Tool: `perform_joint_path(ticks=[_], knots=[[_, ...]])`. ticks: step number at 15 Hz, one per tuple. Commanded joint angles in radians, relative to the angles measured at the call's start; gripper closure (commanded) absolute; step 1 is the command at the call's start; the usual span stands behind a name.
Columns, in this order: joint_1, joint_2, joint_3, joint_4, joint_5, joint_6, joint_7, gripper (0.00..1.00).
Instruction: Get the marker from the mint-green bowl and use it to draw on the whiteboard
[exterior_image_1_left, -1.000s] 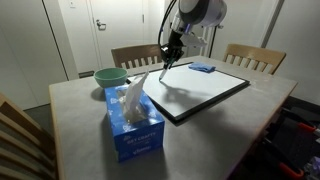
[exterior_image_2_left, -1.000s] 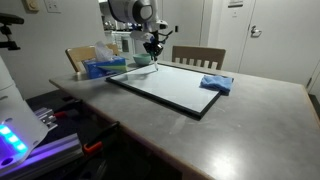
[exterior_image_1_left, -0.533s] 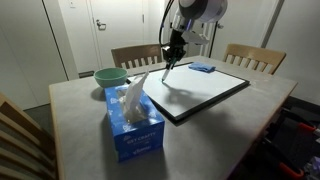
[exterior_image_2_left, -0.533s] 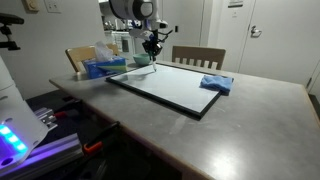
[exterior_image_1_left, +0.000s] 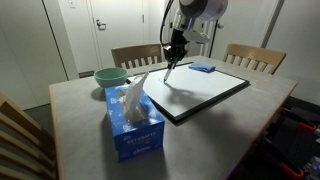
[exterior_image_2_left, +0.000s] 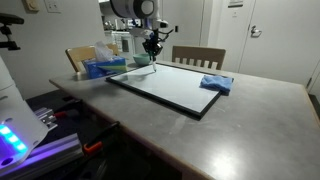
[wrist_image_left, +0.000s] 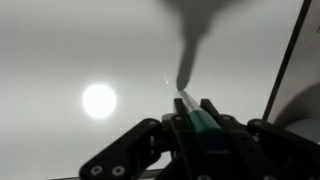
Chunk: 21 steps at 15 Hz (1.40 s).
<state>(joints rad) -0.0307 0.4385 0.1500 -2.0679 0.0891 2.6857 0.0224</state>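
My gripper (exterior_image_1_left: 175, 55) is shut on the marker (wrist_image_left: 192, 112), a thin light stick with a green barrel, held tip down. It hangs over the far-left part of the whiteboard (exterior_image_1_left: 205, 88), close to its surface; contact cannot be told. In the wrist view the marker points at the white board (wrist_image_left: 70, 60), with its shadow above the tip. The gripper (exterior_image_2_left: 152, 48) and the whiteboard (exterior_image_2_left: 175, 88) show in both exterior views. The mint-green bowl (exterior_image_1_left: 110, 76) stands to the left of the board, behind the tissue box; it is partly hidden in an exterior view (exterior_image_2_left: 143, 62).
A blue tissue box (exterior_image_1_left: 134, 118) stands near the board's corner and also shows in an exterior view (exterior_image_2_left: 100, 68). A flat blue cloth (exterior_image_1_left: 203, 68) lies on the board's far end, seen too in an exterior view (exterior_image_2_left: 216, 84). Wooden chairs (exterior_image_1_left: 250, 57) stand behind the table.
My gripper with the marker has shifted slightly along the whiteboard's edge; otherwise nothing has visibly changed.
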Motion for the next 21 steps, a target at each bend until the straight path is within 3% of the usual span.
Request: perform_joint_path(ticks=[1,21], knots=[[0.027,-0.007,-0.041,-0.009,0.001,-0.042,0.006,0.95],[0.107,0.038,-0.143,0.016,-0.120,0.007,0.047,0.95]])
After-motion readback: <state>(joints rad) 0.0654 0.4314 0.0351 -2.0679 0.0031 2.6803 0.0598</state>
